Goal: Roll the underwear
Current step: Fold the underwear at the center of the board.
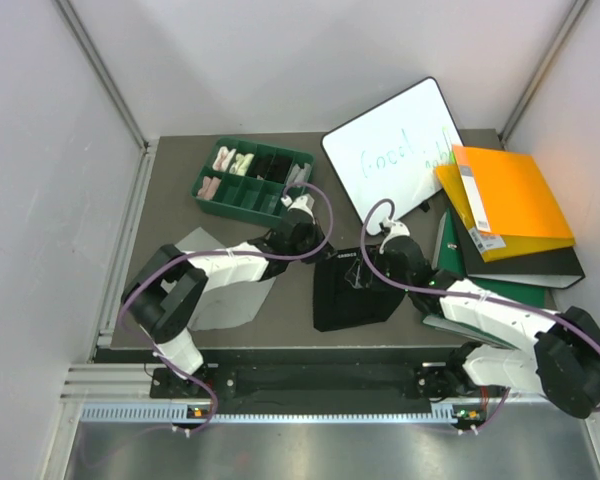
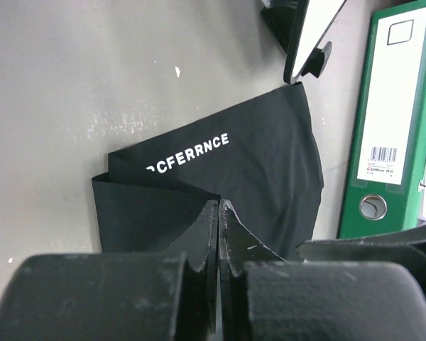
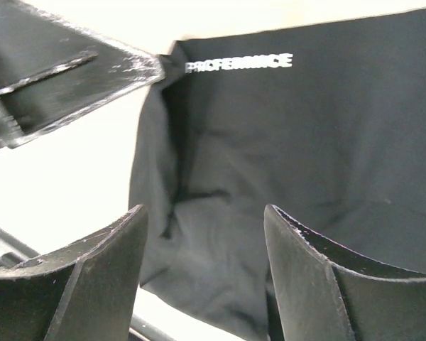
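The black briefs lie nearly flat at the middle of the scene, toward the near edge. White lettering runs along the waistband at the far side, and the left waistband corner is folded over. The plain light grey briefs lie spread flat well to their left, partly hidden.

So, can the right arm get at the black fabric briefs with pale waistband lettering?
Probably yes: the open right gripper sits just over the black briefs with nothing between; the shut left gripper seems to pinch only a corner.

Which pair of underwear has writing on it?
The black underwear, with white lettering along its waistband; the light grey underwear lying apart from it is plain.
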You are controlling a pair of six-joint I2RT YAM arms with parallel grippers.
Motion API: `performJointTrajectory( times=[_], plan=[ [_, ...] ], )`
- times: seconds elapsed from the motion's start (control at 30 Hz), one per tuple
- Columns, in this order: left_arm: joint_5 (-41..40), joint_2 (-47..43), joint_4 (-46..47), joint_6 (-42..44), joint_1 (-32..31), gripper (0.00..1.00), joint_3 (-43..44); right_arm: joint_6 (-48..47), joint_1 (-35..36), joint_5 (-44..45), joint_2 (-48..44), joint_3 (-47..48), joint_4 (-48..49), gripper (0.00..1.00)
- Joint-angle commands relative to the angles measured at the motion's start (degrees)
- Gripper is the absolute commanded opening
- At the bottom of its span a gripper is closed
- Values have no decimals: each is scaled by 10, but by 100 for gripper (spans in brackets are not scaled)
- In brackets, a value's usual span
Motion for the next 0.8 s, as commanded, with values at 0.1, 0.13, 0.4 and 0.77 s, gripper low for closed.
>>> performJointTrajectory(
  times=[0.1, 0.13, 0.4, 0.77],
  plan=[
    [3, 11, 29, -7, -1, 0, 29, -14, 4, -67, 11, -42, 140, 66],
    [4, 11, 28, -7, -2, 0, 29, -18, 4, -78, 14, -45, 151, 66],
    [-2, 5, 21, -4, -2, 0, 25, -33, 4, -127, 48, -53, 239, 58],
    [0, 3, 16, -4, -1, 0, 24, -21, 4, -168, 135, -43, 300, 52]
  ],
)
